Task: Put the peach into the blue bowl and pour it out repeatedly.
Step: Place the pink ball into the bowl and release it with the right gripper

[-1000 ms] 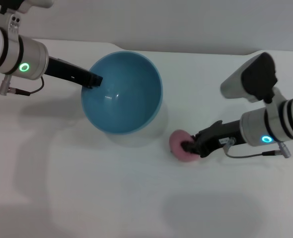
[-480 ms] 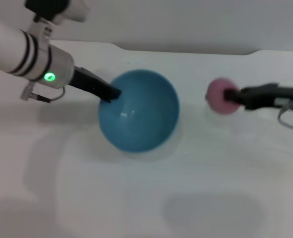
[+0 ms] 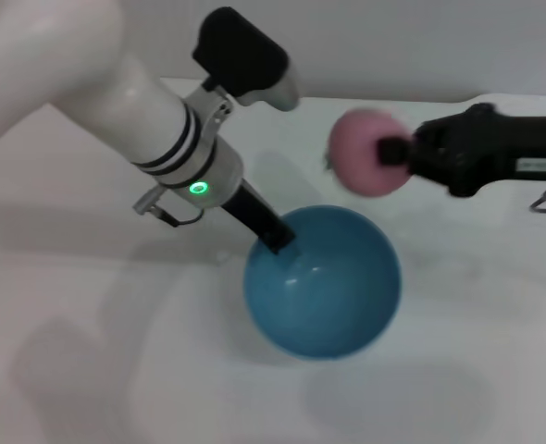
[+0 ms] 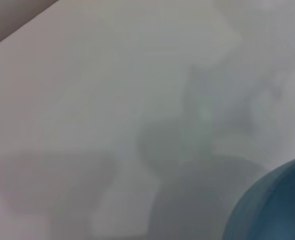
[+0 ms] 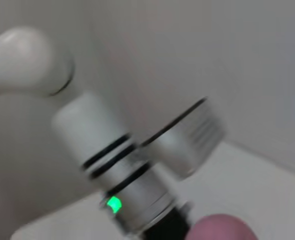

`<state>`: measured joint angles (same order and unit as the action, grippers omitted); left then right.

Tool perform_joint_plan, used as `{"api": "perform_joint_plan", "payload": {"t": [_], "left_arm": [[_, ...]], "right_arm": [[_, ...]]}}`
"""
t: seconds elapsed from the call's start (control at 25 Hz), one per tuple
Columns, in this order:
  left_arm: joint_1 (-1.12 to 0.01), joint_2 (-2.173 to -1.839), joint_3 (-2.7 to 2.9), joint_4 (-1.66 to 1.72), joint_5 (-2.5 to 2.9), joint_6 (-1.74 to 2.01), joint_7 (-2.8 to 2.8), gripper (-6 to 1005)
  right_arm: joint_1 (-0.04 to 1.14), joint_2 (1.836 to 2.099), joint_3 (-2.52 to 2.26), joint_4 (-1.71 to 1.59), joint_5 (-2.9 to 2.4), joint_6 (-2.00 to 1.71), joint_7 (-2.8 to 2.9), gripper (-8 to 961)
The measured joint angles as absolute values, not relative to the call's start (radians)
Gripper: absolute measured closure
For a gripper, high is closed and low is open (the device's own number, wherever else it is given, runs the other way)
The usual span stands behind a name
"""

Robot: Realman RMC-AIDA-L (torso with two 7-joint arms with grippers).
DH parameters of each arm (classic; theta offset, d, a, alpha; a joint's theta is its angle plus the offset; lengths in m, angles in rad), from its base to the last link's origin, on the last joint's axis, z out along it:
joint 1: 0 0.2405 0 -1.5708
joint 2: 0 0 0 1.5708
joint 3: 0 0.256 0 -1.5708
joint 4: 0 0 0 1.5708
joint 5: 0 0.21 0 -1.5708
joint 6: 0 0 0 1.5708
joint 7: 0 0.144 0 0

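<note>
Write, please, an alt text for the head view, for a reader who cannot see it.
The right hand holds the peach in the air, above and just behind the blue bowl. The left hand grips the bowl's rim on its far left side; the bowl sits open side up on the white table.

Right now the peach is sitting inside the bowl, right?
No. The head view shows the peach up in the air, held by the right gripper, above and beyond the bowl, which holds nothing.
</note>
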<state>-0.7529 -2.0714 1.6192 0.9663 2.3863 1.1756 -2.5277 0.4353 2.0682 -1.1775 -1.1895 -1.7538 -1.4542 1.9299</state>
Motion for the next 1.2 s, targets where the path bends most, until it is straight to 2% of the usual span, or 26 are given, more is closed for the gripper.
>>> {"api": "perform_joint_plan", "payload": {"t": [0.4, 0.92, 1.12, 1.2], "left_arm": [[-0.769, -2.074, 1.635, 0.973, 2.358, 1.170, -2.559, 1001], [-0.768, -2.074, 1.638, 0.976, 2.327, 1.181, -2.571, 1000], [-0.767, -2.073, 1.638, 0.976, 2.326, 1.181, -2.571, 1000], [-0.766, -2.072, 1.638, 0.976, 2.326, 1.181, -2.572, 1000]], "right_arm": [[0.504, 2.074, -1.420, -1.098, -1.903, -1.362, 1.934, 870], [0.545, 2.074, -1.459, -1.021, -2.026, -1.329, 2.036, 829], [0.539, 2.073, -1.460, -1.053, -2.027, -1.342, 2.041, 610], [0.537, 2.073, -1.456, -1.062, -2.027, -1.348, 2.042, 573]]}}
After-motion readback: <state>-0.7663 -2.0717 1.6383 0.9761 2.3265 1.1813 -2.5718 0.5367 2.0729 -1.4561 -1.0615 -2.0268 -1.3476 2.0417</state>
